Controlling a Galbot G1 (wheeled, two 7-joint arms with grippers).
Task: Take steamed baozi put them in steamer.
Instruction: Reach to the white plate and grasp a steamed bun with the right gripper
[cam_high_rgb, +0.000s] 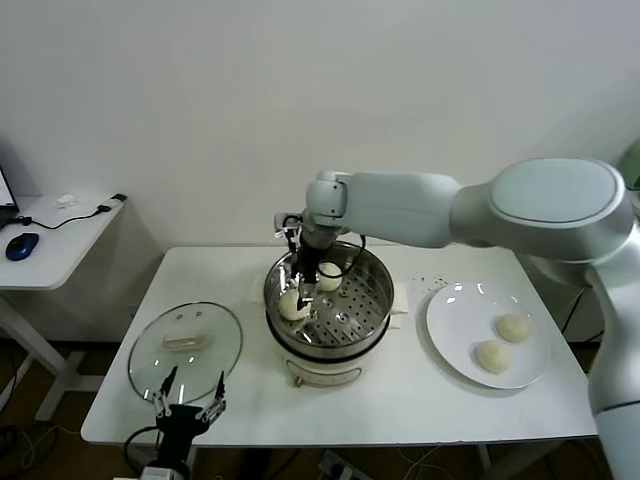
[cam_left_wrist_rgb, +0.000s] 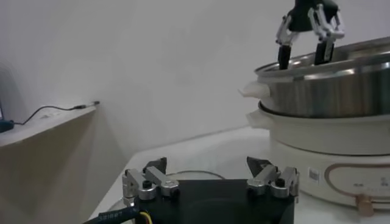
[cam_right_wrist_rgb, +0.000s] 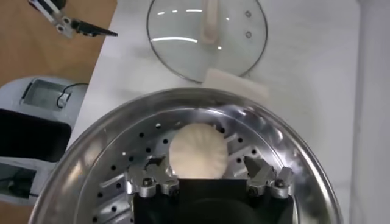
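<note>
The steamer (cam_high_rgb: 372, 300) stands mid-table, a shiny steel pot with a perforated tray (cam_right_wrist_rgb: 122, 176). My right gripper (cam_high_rgb: 306, 278) hangs inside it, open. A cream baozi (cam_right_wrist_rgb: 196, 151) lies on the tray between the spread fingers (cam_right_wrist_rgb: 153, 165), which stand apart from it. In the head view that bun (cam_high_rgb: 293, 305) sits near the pot's left wall, with a second baozi (cam_high_rgb: 329, 277) behind it. Two more baozi (cam_high_rgb: 513, 327) (cam_high_rgb: 491, 356) rest on the white plate (cam_high_rgb: 450, 320) at the right. My left gripper (cam_high_rgb: 188, 405) waits open and empty at the table's front left edge.
A round glass lid (cam_high_rgb: 186, 345) with a white handle lies flat on the table, left of the steamer and just beyond my left gripper. A side desk (cam_high_rgb: 60, 240) with a mouse and cable stands off to the far left.
</note>
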